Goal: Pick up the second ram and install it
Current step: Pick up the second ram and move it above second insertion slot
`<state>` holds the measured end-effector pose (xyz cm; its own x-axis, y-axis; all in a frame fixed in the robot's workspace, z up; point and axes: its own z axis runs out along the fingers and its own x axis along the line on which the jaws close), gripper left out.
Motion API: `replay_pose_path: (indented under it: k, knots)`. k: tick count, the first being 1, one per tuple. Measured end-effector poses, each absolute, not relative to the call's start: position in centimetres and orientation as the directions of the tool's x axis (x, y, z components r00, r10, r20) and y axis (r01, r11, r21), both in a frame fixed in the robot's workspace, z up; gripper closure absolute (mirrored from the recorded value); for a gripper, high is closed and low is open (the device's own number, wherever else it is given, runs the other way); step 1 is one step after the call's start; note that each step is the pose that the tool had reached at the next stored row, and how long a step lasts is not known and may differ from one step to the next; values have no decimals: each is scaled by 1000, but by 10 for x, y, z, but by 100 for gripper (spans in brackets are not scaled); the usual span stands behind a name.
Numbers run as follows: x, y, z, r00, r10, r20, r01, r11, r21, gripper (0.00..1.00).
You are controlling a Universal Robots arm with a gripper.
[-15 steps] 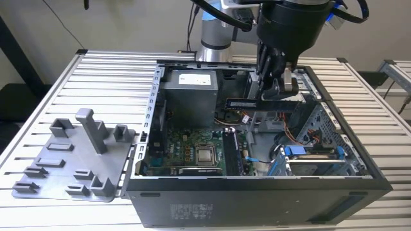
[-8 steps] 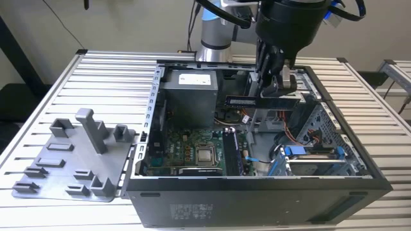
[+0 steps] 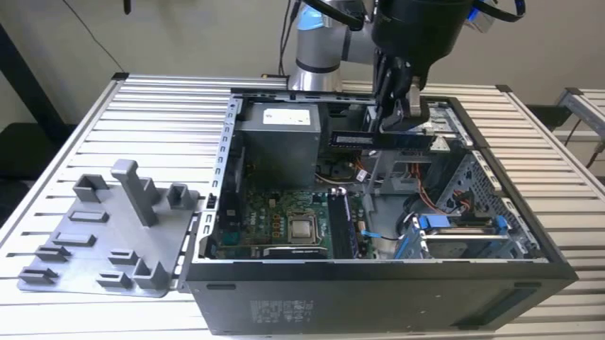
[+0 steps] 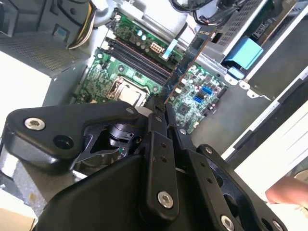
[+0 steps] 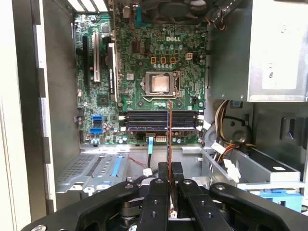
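Note:
My gripper (image 3: 397, 119) hangs over the open computer case (image 3: 378, 283), shut on the second ram (image 3: 383, 139), a long dark stick held level above the motherboard (image 3: 274, 219). In both wrist views the stick appears edge-on, reaching out from between the fingertips (image 5: 170, 166) toward the board: the second ram (image 5: 169, 134), the second ram (image 4: 185, 67), the gripper (image 4: 161, 109). The memory slots (image 5: 159, 120) lie below the stick, beside the processor socket (image 5: 160, 84). The stick is clear of the slots. One slot seems to hold a stick (image 5: 144, 128).
A grey power supply (image 3: 279, 142) fills the case's back corner. A drive cage with blue tabs (image 3: 458, 227) and loose cables (image 3: 430, 191) sit on the exterior view's right. A grey plastic holder with posts (image 3: 113, 234) lies on the slatted table (image 3: 161, 120) at the exterior view's left.

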<state>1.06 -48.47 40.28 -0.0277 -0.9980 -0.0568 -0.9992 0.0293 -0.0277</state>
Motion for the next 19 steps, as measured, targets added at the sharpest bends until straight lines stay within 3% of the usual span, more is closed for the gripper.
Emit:
replay_pose_path:
  k: [19]
  knots:
    - [5, -439, 402, -27, -998, -57, -999, 29, -37, 86]
